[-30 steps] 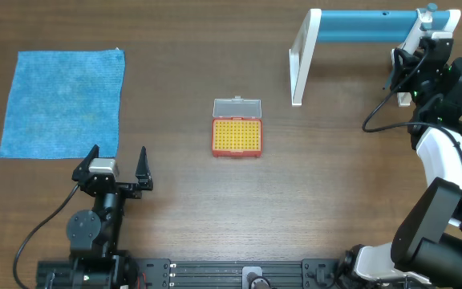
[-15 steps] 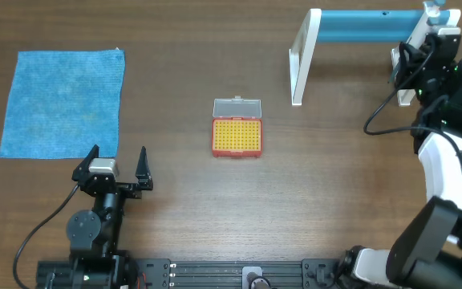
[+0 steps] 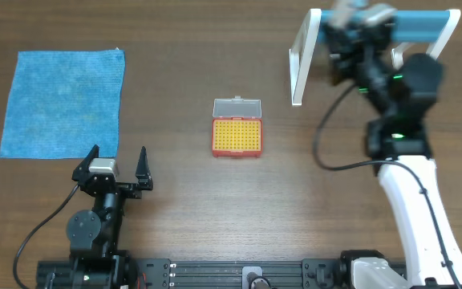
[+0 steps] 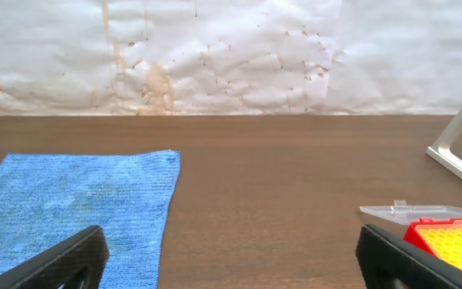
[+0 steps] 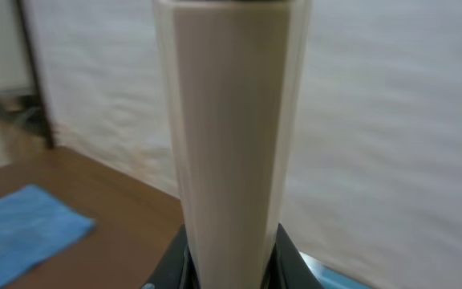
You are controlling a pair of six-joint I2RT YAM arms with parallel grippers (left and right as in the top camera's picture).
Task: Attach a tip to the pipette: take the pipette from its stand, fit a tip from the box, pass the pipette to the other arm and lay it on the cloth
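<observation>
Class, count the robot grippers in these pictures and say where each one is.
2. The left gripper is open, near a corner of the blue cloth. The right gripper is up at the pipette stand, shut on the white pipette.

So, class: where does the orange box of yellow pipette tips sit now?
Top view: the orange box of yellow pipette tips sits open near the centre, between the blue cloth and the white stand.

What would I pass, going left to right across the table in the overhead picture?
blue cloth → tip box → stand
</observation>
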